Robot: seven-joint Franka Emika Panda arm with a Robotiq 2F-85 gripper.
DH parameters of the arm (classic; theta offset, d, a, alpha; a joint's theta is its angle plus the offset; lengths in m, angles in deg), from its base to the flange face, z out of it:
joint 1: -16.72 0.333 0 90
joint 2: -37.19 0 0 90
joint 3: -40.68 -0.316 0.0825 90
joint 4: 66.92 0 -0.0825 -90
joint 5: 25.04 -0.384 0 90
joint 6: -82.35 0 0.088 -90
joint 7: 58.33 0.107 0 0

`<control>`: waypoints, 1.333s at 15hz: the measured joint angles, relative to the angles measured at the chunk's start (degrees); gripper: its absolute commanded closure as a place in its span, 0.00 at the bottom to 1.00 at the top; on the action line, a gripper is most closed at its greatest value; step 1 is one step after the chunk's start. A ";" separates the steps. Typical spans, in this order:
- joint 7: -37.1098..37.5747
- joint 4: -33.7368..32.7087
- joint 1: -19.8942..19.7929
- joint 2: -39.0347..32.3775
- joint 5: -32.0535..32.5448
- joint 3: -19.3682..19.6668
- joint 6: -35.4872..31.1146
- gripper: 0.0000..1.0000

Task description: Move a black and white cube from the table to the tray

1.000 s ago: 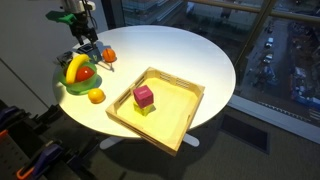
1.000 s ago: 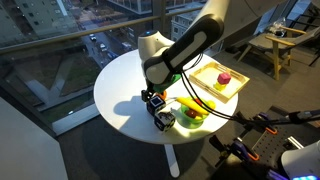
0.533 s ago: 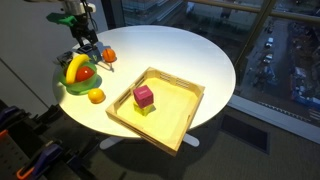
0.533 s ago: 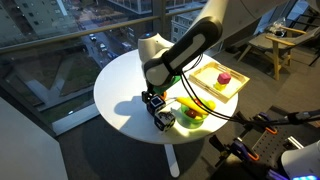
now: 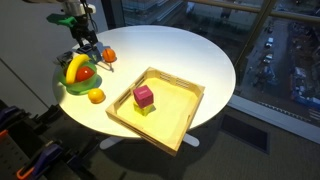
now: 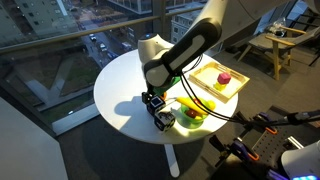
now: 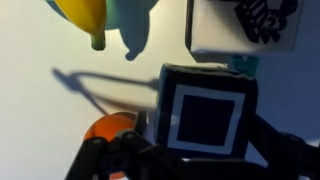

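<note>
The gripper (image 6: 154, 102) pointed down over the edge of the table (image 5: 170, 55), close to the green bowl (image 5: 70, 89).

In the wrist view, the black and white cube (image 7: 208, 112) sat in the centre, between the two dark finger linkages that entered from the bottom of the frame. Its visible face showed a black square inside a white border inside a black border. The claw was open and not closed on the cube. The cube rested on the table surface and was not raised.

A second patterned cube (image 7: 245, 25) (white face, black marking) lay just beyond the first one. An orange fruit (image 7: 112, 128) lay beside the left-hand linkage, and the tip of a banana (image 7: 85, 15) appeared at the top of that view.

In an exterior view, the tray (image 5: 185, 108) stood near the opposite table edge, well apart from the gripper. It held a magenta cube (image 5: 143, 95) on top of a yellow block. The bowl held the banana and a red fruit, and another orange (image 5: 96, 96) lay on the table just beside the bowl.
</note>
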 measured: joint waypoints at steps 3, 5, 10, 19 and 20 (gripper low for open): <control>0.00 -0.02 0.01 -0.18 0.00 -0.10 0.00 0.27; 0.00 -0.03 0.04 -0.33 0.00 -0.13 0.00 0.43; -0.12 -0.46 0.17 -0.26 0.00 -0.13 0.11 0.75; -2.14 -1.56 -0.10 2.49 0.00 -0.03 1.91 0.96; -2.41 -1.58 -0.25 3.18 0.00 -0.02 2.44 0.95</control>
